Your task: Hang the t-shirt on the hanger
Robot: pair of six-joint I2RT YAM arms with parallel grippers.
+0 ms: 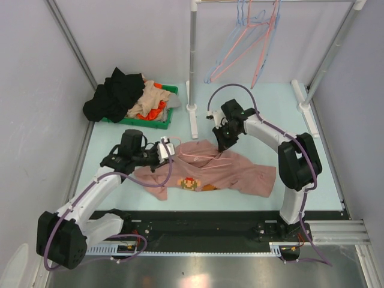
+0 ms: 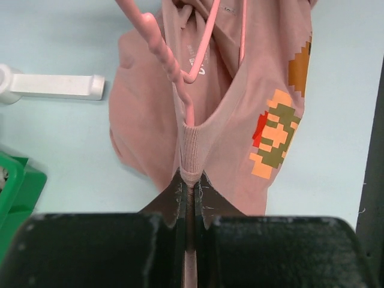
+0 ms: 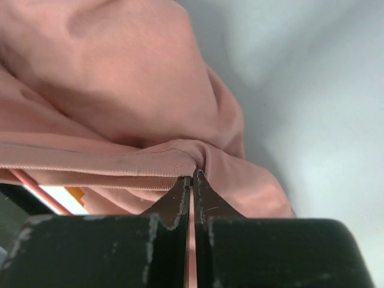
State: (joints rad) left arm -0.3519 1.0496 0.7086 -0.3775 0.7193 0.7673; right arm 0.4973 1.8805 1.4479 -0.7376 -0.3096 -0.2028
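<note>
The dusty-pink t-shirt [image 1: 228, 171] lies spread on the table, its pixel-art figure [image 1: 191, 183] facing up. The pale-pink hanger [image 1: 204, 158] lies at the neck opening, partly under the cloth. In the left wrist view the hanger [image 2: 157, 43] reaches into the neck, inside the shirt [image 2: 144, 120]. My left gripper [image 1: 170, 150] is shut on the ribbed collar [image 2: 191, 150], with the fingertips pinching it [image 2: 191, 183]. My right gripper [image 1: 223, 144] is shut on the far side of the shirt; its wrist view shows it [image 3: 192, 175] pinching a ribbed edge [image 3: 108, 163].
A green bin [image 1: 168, 117] of black, beige and orange clothes stands at the back left. A white rack post [image 1: 192, 66] and its foot [image 2: 54, 86] stand behind the shirt. Light-blue and pink hangers [image 1: 243, 42] hang from the rail.
</note>
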